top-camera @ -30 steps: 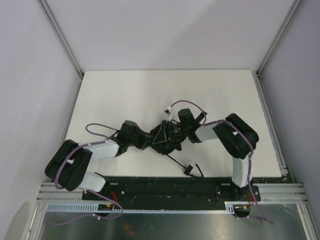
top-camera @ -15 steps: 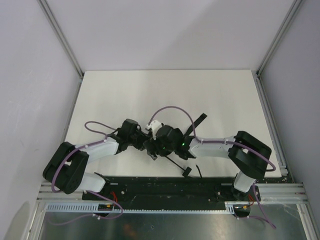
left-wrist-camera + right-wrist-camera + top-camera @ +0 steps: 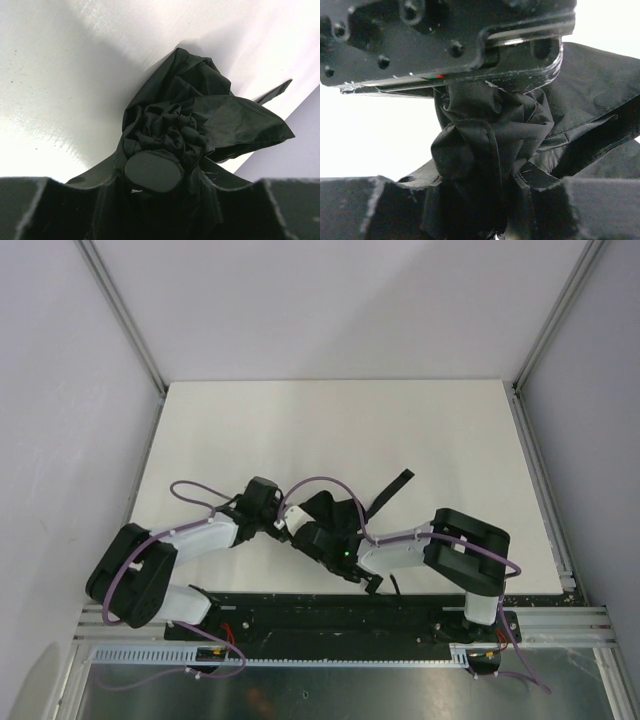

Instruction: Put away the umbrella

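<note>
At the near middle of the white table [image 3: 250, 420], the two arms met over the umbrella [image 3: 335, 508]. The left arm [image 3: 200, 537] lay low, its elbow folded back by the near left corner and its forearm reaching right and slightly away from the base. The right arm [image 3: 400, 550] was folded sharply at the elbow on the right, its forearm running left along the near edge, a purple cable looping above it.

The left gripper [image 3: 157, 186] was clamped on the bunched black canopy. Crumpled fabric and a rounded cap [image 3: 152, 171] sat between its fingers, and a loose flap stuck out to the right. The right gripper [image 3: 472, 182] faced the left one closely, whose black body filled the top of the right wrist view. Folded fabric filled the gap between the right fingers and touched both.

The umbrella's strap [image 3: 398, 481] trailed across the table toward the far right. A small black handle [image 3: 372, 585] peeked out beneath the right forearm at the near edge.
</note>
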Controlling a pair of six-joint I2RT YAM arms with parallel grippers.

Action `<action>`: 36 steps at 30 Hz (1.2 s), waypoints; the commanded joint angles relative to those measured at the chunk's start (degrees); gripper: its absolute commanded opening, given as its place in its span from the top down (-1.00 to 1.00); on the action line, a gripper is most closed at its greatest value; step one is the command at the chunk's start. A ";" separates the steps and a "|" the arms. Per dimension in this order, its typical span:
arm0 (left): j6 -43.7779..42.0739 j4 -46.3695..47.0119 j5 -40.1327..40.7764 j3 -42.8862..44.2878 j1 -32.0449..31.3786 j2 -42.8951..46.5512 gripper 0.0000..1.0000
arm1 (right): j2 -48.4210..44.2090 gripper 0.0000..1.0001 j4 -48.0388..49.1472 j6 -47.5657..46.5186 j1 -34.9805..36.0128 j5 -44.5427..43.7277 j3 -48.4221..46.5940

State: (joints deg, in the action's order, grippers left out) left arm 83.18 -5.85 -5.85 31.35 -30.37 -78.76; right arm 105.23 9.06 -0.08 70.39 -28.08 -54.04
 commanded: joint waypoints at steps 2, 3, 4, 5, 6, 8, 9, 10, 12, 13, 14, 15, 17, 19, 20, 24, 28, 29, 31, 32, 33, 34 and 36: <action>-0.26 -4.37 0.07 1.42 -0.30 0.02 0.64 | 0.69 0.99 1.81 3.80 -4.11 5.27 1.07; -0.85 -4.36 0.19 1.60 -0.17 0.37 0.38 | 0.02 1.00 3.14 4.22 -5.43 8.81 2.59; -1.41 -4.35 0.29 1.69 0.07 0.94 0.05 | -0.79 1.00 4.95 4.83 -6.93 13.56 4.41; -2.13 -4.35 0.35 1.74 0.41 1.53 -0.17 | -1.51 1.00 6.56 5.53 -8.51 17.57 5.98; -2.92 -4.31 0.42 1.76 0.76 2.26 -0.43 | -1.95 1.00 7.76 6.36 -10.27 22.47 7.29; -4.47 -4.21 0.53 1.78 1.68 3.69 -0.76 | -2.46 1.00 10.09 7.95 -13.57 32.19 9.57; -5.15 -4.15 0.60 1.73 2.09 4.40 -0.86 | -2.43 1.00 11.50 8.85 -15.26 36.64 10.67; -5.67 -3.98 0.50 1.63 2.56 5.11 -0.93 | -1.89 1.00 12.60 9.74 -16.90 41.50 11.30; -6.36 -3.55 -0.04 1.26 3.25 6.49 -0.97 | -0.40 1.00 14.18 11.74 -19.55 49.43 11.91; -6.63 -3.07 -0.30 1.17 3.49 7.08 -0.98 | 0.49 1.00 14.82 12.54 -20.67 52.86 12.02; -6.89 -2.61 -0.57 1.12 3.66 7.50 -0.99 | 1.37 1.00 15.67 13.65 -21.71 55.67 12.07; -6.98 -2.12 -0.92 1.10 3.88 7.84 -0.99 | 2.39 1.00 16.80 15.04 -22.76 58.79 12.09; -6.87 -0.96 -1.65 0.97 4.15 8.28 -0.99 | 4.29 1.00 18.78 18.30 -24.51 63.53 12.11; -6.62 -0.16 -2.46 1.03 4.24 8.49 -0.99 | 6.20 1.00 20.84 22.01 -25.81 67.24 12.12; -6.49 0.16 -2.92 1.10 4.25 8.52 -0.99 | 7.13 1.00 21.75 24.01 -26.39 68.57 12.07; -5.10 0.99 -4.11 1.26 3.31 7.11 -0.99 | 10.99 1.00 23.75 30.50 -28.74 73.60 10.77; -4.39 2.26 -4.16 0.82 2.73 4.50 -0.99 | 13.45 1.00 27.99 35.83 -30.08 76.96 10.47; -4.28 2.43 -4.12 0.64 2.71 3.88 -0.99 | 13.96 1.00 29.28 37.24 -30.46 77.79 10.46; -3.60 2.66 -3.77 -0.22 2.62 2.83 -0.99 | 15.32 1.00 31.46 39.91 -31.21 79.53 10.19; -3.31 2.89 -3.57 -0.71 2.52 2.21 -0.99 | 15.95 1.00 32.25 41.09 -31.55 80.34 9.83; -3.21 3.10 -3.39 -1.14 2.38 1.55 -0.99 | 16.53 1.00 33.00 42.16 -31.77 80.93 9.53; -3.11 3.28 -3.30 -1.48 2.23 0.91 -0.99 | 17.04 1.00 33.46 43.09 -32.01 81.40 9.15; -3.15 3.58 -2.77 -2.11 1.82 -0.47 -0.99 | 17.91 1.00 33.96 44.69 -32.19 82.45 8.15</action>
State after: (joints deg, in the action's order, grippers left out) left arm 79.50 -3.05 -9.37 30.92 -27.66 -77.03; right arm 118.50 49.21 37.80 38.46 51.68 -46.15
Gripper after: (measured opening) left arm 0.994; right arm 0.393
